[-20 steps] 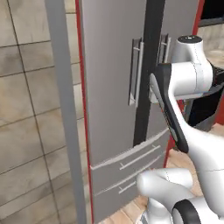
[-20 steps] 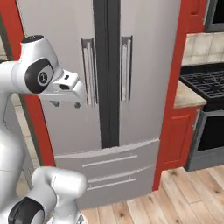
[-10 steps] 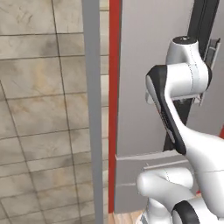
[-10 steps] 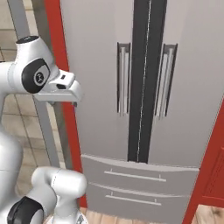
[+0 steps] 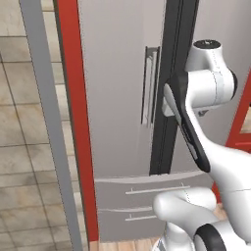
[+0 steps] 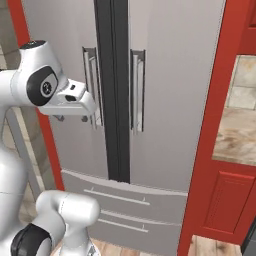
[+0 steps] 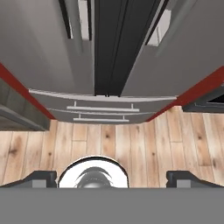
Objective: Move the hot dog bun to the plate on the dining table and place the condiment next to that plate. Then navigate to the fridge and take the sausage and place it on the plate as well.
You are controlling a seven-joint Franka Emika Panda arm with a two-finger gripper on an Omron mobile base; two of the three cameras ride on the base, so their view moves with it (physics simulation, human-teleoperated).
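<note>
The fridge [image 6: 150,100] stands closed right before the robot, both doors shut, and the gripper [image 7: 111,177] hangs in front of it with fingers spread wide, holding nothing.

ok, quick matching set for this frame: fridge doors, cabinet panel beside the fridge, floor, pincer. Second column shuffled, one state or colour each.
Things:
1. fridge doors
2. cabinet panel beside the fridge
3. floor
4. pincer

States:
A. red
B. open, holding nothing
C. pale wood planks
D. grey, closed

Pairs: 1-D, 2-A, 3-C, 4-B
</note>
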